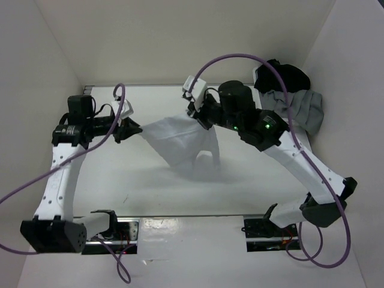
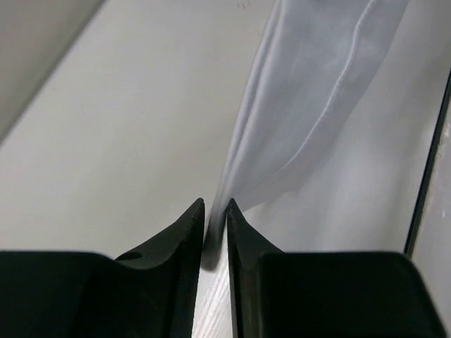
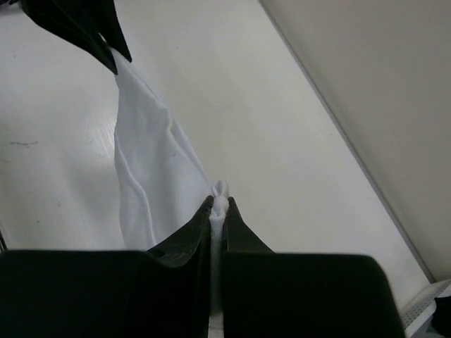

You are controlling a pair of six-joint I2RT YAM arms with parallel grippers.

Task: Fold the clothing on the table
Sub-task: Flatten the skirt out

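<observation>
We hold the clothing (image 1: 180, 141) in the air above the middle of the desk (image 1: 150, 186), stretched between both arms. Its lower part droops toward the desk; we cannot tell whether it touches.

The right end effector (image 1: 197, 115) is clamped tight on a bunched bit of white fabric that pokes out between its tips. The left end effector (image 1: 127, 129) is nearly closed, with only a slim gap, and a corner of the clothing runs into that gap. We judge this a light pinch rather than a firm one.

That is our main worry. If the arms pull further apart, the corner could slide out on the left, and the clothing would swing under the right arm and drop in a heap.

Laying it down with the hanging part twisted would likely trap creases under the fold.

A grey garment (image 1: 303, 108) and a black garment (image 1: 285, 75) lie at the desk's far right corner, close behind the right arm. A wide swing there could drag them in.
</observation>
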